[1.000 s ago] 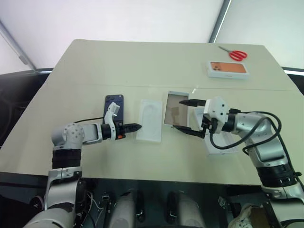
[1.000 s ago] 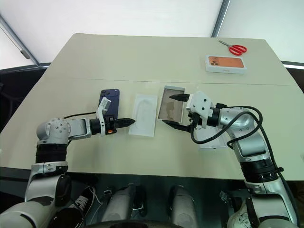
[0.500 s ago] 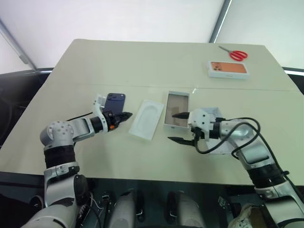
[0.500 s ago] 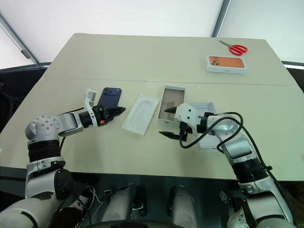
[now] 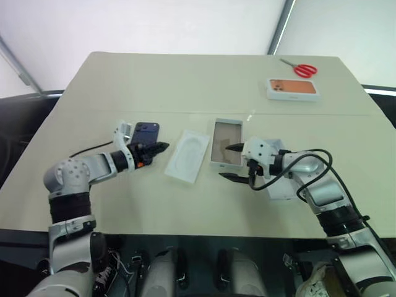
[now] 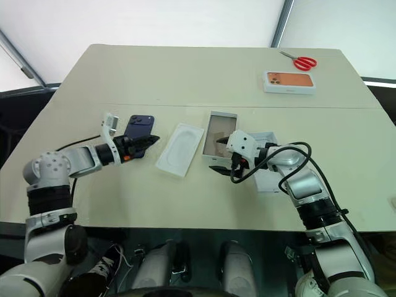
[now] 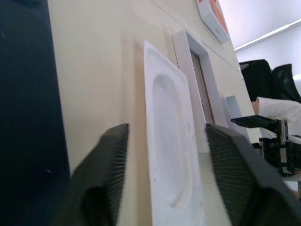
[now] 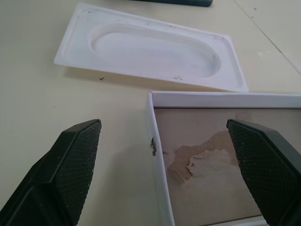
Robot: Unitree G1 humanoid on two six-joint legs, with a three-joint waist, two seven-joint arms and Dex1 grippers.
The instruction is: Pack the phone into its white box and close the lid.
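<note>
The dark navy phone [image 5: 147,132] lies flat on the table at the left, camera bump at its far end. My left gripper [image 5: 158,148] hovers open by the phone's near right corner; nothing sits between its fingers [image 7: 109,155]. The white box [image 5: 227,143] lies open at the middle, its brownish bottom showing. My right gripper [image 5: 232,162] is open over the box's near end, one finger above the tray and the other just off its near edge. The lid [image 5: 279,189] lies to the right of the box, partly hidden under my right arm.
A thin white insert [image 5: 187,162] with a rounded hollow lies askew between phone and box. At the far right stand a white box with an orange phone picture [image 5: 293,88] and red scissors [image 5: 303,69]. My right arm's black cable loops over the lid.
My left gripper has drawn away from the insert toward the phone and opened. The insert now lies turned askew. My right gripper has sunk to the box's near end.
</note>
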